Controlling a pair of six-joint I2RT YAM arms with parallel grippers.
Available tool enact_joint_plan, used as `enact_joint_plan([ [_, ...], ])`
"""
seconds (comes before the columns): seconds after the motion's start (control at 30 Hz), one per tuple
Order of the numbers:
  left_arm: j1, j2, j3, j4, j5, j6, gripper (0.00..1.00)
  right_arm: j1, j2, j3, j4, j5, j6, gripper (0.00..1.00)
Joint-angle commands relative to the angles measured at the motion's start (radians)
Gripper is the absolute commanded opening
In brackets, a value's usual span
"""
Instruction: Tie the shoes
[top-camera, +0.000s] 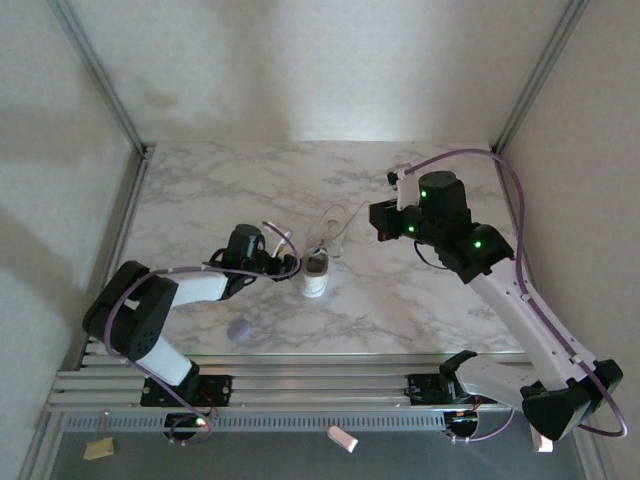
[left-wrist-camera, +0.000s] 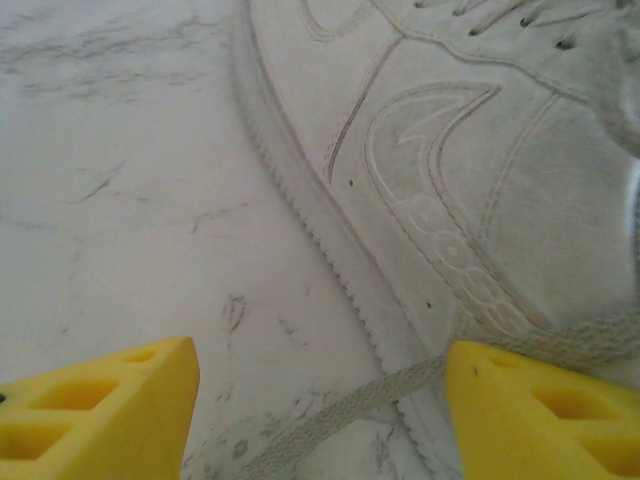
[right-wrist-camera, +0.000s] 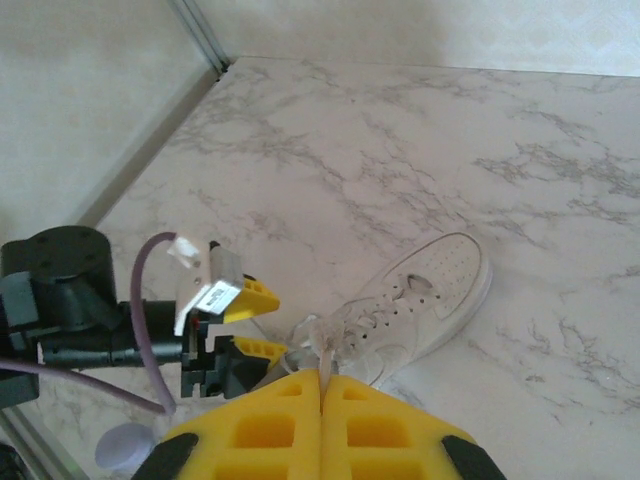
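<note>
Sneaker (top-camera: 316, 272), smooth white, mid marble table (top-camera: 200, 190), open room around; left claw (left-wrist-camera: 320, 365) gapes astride lace (left-wrist-camera: 335, 408), right claw (right-wrist-camera: 322, 385) pinches lace

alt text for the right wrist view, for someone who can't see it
The right hand, its yellow fingers pressed together, pinches a white lace that runs up from a white sneaker on a marble table. The left hand, fingers apart, sits beside the sneaker's heel end, and a small lavender blob lies nearer the camera.
</note>
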Motion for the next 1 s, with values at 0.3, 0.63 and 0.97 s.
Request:
enact_joint_plan([
  [0.3,-0.017,0.11,0.116,-0.176,0.235,0.158,0.66,-0.005,0.002,0.022,-0.007,0.0,-0.01,0.0],
  [0.63,-0.017,0.129,0.156,-0.253,0.343,0.268,0.52,-0.005,0.015,0.03,-0.009,-0.006,-0.014,0.0],
  [0.97,-0.017,0.171,0.177,-0.205,0.333,0.243,0.3,-0.005,0.012,0.026,-0.016,-0.007,-0.01,0.0],
])
